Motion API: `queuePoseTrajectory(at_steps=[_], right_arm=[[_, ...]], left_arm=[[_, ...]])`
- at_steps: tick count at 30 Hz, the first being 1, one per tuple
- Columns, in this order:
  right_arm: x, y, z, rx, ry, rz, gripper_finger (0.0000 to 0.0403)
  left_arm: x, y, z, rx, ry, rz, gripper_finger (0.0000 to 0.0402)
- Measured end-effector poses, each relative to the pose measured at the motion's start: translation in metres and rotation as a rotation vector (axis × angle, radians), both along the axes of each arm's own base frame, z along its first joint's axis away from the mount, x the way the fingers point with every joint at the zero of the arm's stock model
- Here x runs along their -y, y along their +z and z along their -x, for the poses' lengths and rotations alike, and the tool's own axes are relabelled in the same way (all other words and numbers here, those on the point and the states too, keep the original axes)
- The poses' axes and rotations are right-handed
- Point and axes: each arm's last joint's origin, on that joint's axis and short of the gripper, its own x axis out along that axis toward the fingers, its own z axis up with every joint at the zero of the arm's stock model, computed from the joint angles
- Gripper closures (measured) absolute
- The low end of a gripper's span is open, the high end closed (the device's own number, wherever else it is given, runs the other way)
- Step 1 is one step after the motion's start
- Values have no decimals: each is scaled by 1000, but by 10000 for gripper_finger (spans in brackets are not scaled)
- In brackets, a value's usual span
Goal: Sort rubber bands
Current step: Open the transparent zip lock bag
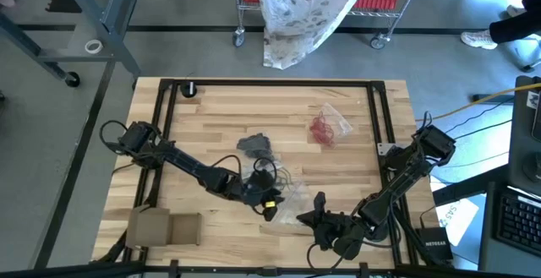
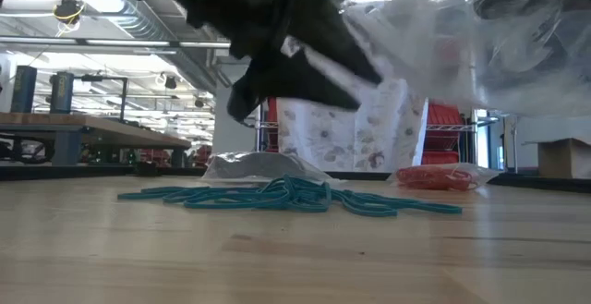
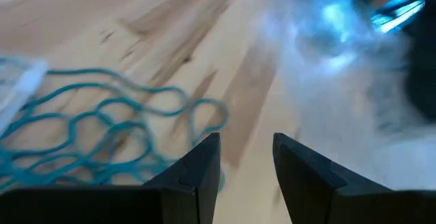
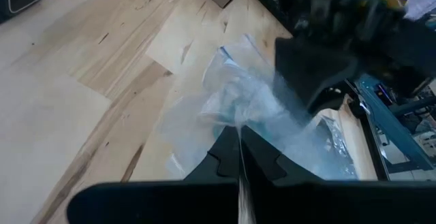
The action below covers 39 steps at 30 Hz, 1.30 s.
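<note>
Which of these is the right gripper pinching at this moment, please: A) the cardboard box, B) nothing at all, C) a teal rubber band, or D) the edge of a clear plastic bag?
D: in the right wrist view the right gripper has its fingers shut together on the edge of the clear plastic bag.

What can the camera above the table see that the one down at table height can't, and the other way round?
Only the high view shows both arms whole. Only the low view shows that the teal rubber bands are a loose pile of thin loops. Both show the bag of red rubber bands and the wooden table.
</note>
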Motion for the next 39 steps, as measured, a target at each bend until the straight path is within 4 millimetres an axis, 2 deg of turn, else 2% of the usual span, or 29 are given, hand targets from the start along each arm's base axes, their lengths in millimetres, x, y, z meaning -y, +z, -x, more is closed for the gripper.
queuePoseTrajectory(at_steps=[7, 12, 16, 20, 24, 28, 31, 35, 39], right_arm=[[2, -2, -3, -19, 6, -10, 403], [3, -12, -8, -55, 9, -25, 403], [6, -22, -13, -90, 4, -17, 403], [18, -37, -26, -141, -44, -57, 403], [35, -56, -42, -198, -175, -221, 401], [46, -62, -48, -241, -226, -270, 371], [47, -53, -45, -277, -199, -222, 330], [38, -7, -43, -276, -158, -237, 279], [34, 27, -39, -300, -123, -272, 252]], left_arm=[[7, 10, -4, 105, -70, 20, 274], [5, 11, 2, 35, -89, -20, 274], [8, 23, 3, 93, -104, -4, 274], [11, 27, 1, 136, -151, 5, 274], [9, 21, 4, 65, -148, -18, 274], [7, 16, 7, 3, -135, -37, 274], [7, 19, 10, -9, -136, -40, 274], [4, 31, 16, -6, -117, -54, 274], [-1, 29, 17, -45, -75, -90, 274]])
